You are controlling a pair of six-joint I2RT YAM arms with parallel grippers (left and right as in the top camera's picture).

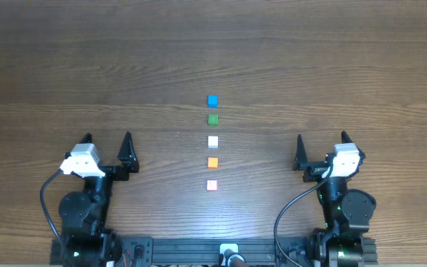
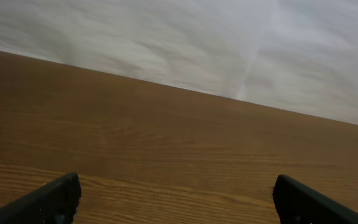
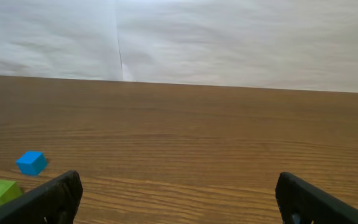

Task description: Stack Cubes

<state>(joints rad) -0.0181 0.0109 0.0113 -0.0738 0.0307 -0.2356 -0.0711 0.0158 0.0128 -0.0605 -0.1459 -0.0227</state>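
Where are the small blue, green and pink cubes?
small blue cube point(image 1: 213, 100), top view, centre of its top face.
small green cube point(image 3: 2, 188), right wrist view, on its top face.
small pink cube point(image 1: 212, 185), top view, centre of its top face.

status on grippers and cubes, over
Open, empty: left gripper, right gripper. Unstacked, in line: blue cube, green cube, white cube, orange cube, pink cube. Nothing blocking.

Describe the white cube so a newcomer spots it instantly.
Down the middle of the wooden table, five small cubes lie in one straight line. The white cube is the middle one, between the green cube and the orange cube. Unlike the pale pink cube at one end, it is untinted.
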